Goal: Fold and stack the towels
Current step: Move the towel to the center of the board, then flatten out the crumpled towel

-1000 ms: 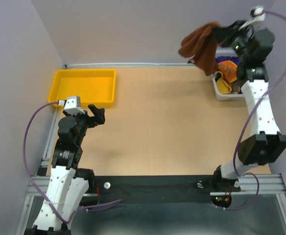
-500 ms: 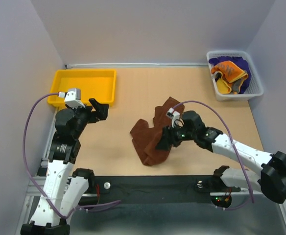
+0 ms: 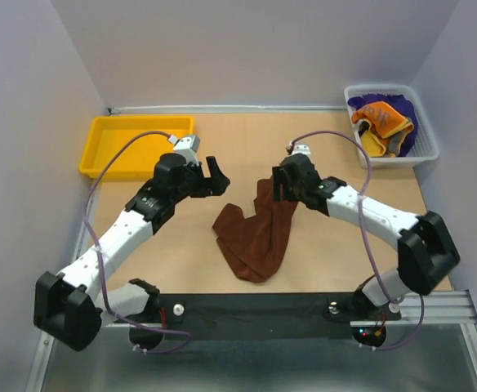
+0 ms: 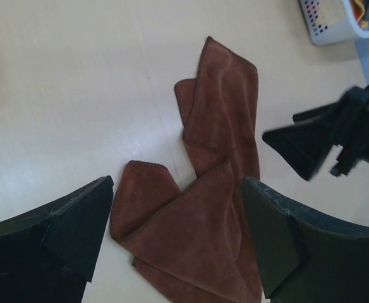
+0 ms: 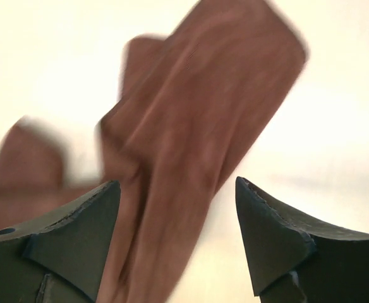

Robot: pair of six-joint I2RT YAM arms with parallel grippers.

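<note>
A dark brown towel (image 3: 256, 233) lies crumpled and partly doubled over in the middle of the table, also in the left wrist view (image 4: 217, 208) and blurred in the right wrist view (image 5: 197, 126). My right gripper (image 3: 279, 188) hovers open just over its far end (image 5: 178, 186), holding nothing. To the towel's far left, my left gripper (image 3: 220, 177) hangs open above the table, its fingers framing the cloth (image 4: 177, 189). More towels, an orange one (image 3: 379, 118) and a purple one (image 3: 403, 106), lie bunched in the white mesh basket (image 3: 425, 151).
A yellow plastic tray (image 3: 136, 147) sits at the far left of the table. The basket (image 4: 336, 28) stands at the far right corner. Grey walls close in the back and both sides. A black rail runs along the near edge.
The right arm brought the brown towel from above the basket down to the table's middle and let go of it. The left arm swung from beside the tray toward the towel.
</note>
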